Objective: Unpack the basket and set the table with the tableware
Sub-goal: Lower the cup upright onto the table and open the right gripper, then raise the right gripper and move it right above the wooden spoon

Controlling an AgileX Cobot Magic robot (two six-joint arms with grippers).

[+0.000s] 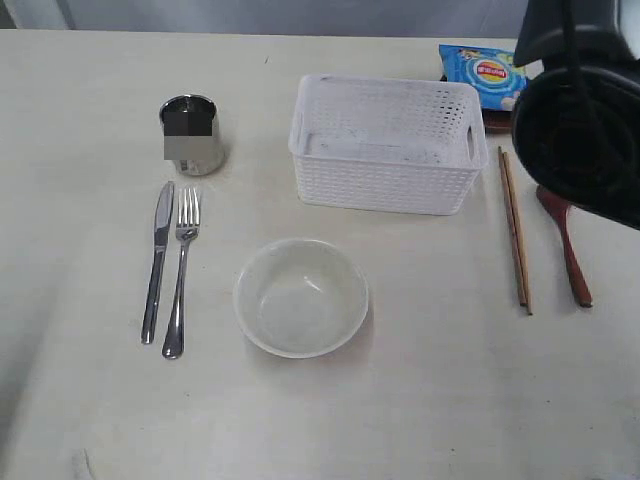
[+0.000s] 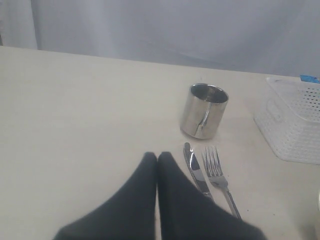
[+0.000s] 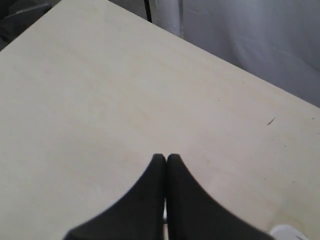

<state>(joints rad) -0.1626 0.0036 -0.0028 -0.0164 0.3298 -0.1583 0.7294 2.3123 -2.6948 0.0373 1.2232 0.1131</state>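
Basket: white, perforated grid sides.
Table: plain pale cream.
Left of basket: cup, knife, fork, all shiny silver.
Right of basket: 2 chopsticks brown; spoon reddish-brown.
Behind basket: chip bag blue, red-yellow logo.

On the one table there are one white basket, one pale bowl, two wooden chopsticks, one reddish-brown spoon and one blue chip bag, with the edge of one dark plate showing under the bag. Just ahead of the left gripper lie one knife and one fork, and farther ahead stands one steel cup.
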